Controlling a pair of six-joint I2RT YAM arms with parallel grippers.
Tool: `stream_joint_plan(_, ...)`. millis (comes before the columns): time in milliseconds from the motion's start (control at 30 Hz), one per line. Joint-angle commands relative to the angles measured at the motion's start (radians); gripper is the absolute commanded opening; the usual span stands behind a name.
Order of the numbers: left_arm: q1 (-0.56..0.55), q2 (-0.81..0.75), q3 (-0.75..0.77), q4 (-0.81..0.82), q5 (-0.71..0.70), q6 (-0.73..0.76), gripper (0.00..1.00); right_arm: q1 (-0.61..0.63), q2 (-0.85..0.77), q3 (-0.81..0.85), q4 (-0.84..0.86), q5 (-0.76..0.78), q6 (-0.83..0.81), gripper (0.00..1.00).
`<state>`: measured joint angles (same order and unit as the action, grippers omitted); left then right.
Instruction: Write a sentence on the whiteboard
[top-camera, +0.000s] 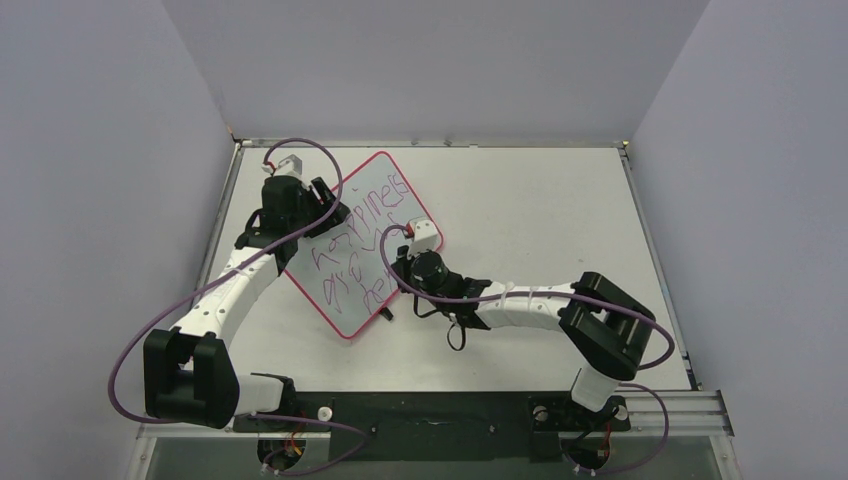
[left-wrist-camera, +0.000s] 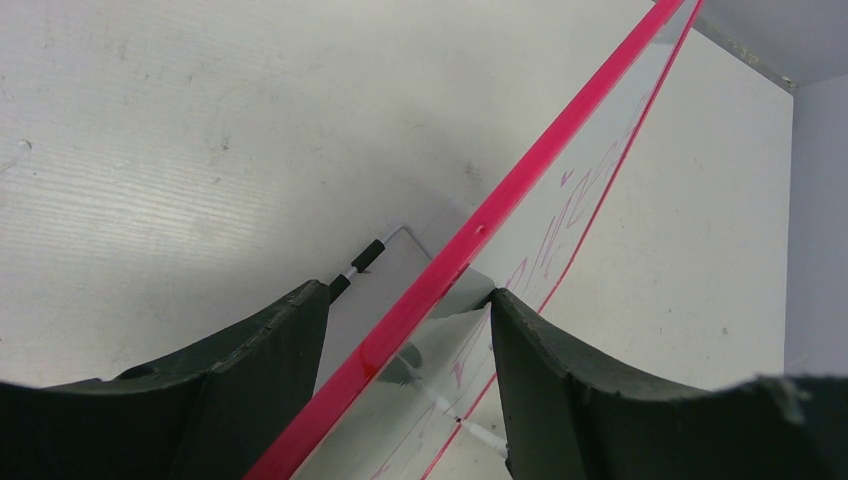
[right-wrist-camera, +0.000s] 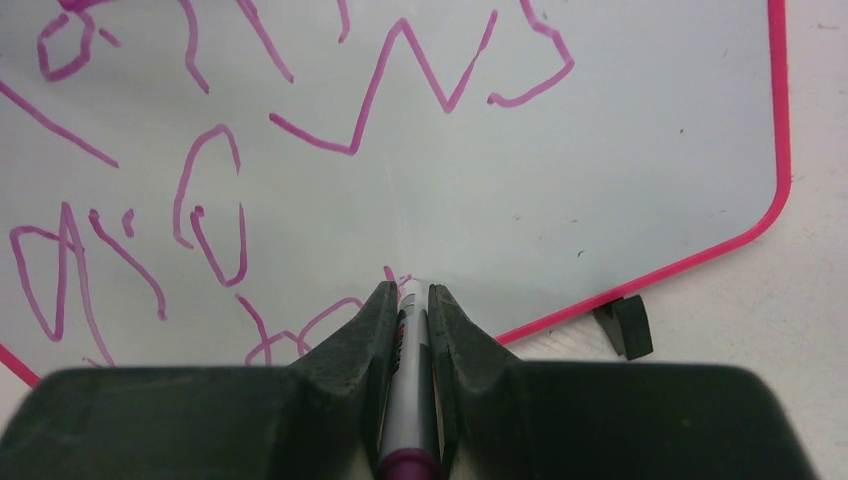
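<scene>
- Purple-magenta sentence runs in three slanted lines across the whiteboard, which sits askew on the left half of the table in the top view; the left gripper is at its far-left edge and the right gripper is over the lowest line
- Left wrist view: the whiteboard's red frame passes between the parted jaws of the left gripper; I cannot tell whether they pinch it
- Right wrist view: the right gripper is clamped on the marker, with the tip at the whiteboard beside the last strokes of the sentence; writing looks mid-line, so the next stroke needs light, even pressure and a steady board
</scene>
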<state>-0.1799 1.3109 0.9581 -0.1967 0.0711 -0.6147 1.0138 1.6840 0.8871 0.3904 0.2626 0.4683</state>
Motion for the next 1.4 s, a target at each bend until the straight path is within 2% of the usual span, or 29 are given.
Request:
stream_joint_plan(0,0.001,-0.025,0.009,0.042,-0.003,0.010,0.46,-0.026,0.031,0.068,0.011,0.021,-0.023,0.00)
stream_joint_plan(200,0.001,-0.022,0.007,0.045,-0.002,0.011,0.46,-0.034,0.021,0.081,-0.003,0.028,-0.032,0.00)
stream_joint_plan(600,0.003,-0.024,0.011,0.042,-0.007,0.012,0.46,-0.034,-0.142,-0.022,-0.010,0.073,-0.031,0.00)
stream_joint_plan(1367,0.003,-0.028,0.017,0.038,-0.008,0.012,0.46,-0.035,-0.029,-0.018,0.049,0.018,0.018,0.00)
